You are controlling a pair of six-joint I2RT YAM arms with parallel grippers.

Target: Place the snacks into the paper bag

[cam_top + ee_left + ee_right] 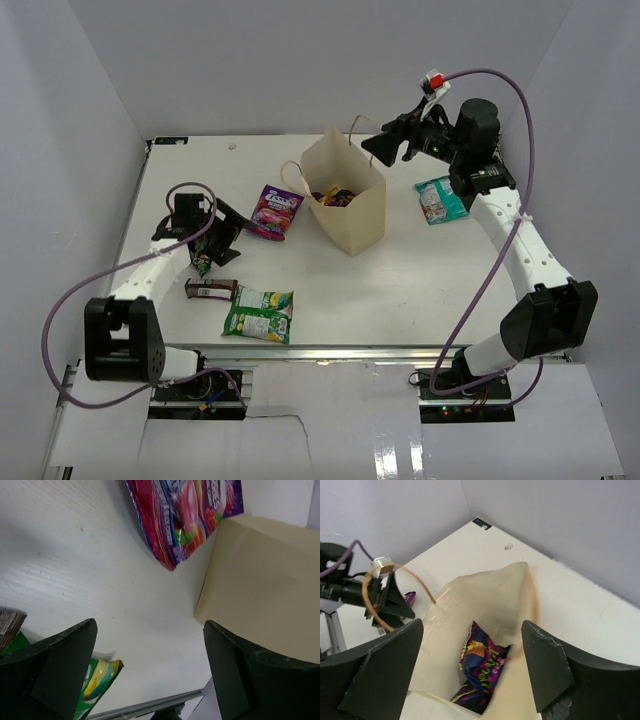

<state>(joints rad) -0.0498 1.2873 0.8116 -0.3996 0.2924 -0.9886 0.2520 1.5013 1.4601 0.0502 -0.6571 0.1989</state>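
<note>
Well, the paper bag (350, 215) stands on the desk (420, 290), a purple packet (481, 667) inside; the right claw (471, 630) hangs spread wide above its mouth, the left claw (150, 627) gapes empty near the candy pouch (275, 212).

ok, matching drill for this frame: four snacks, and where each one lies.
Things:
1 purple-pink candy pouch
2 teal-white packet
3 green packet
4 dark purple packet

Places:
A inside the paper bag
B right of the bag
C by the near edge of the table
D just left of the bag

Pairs: 1-D, 2-B, 3-C, 4-A
</note>
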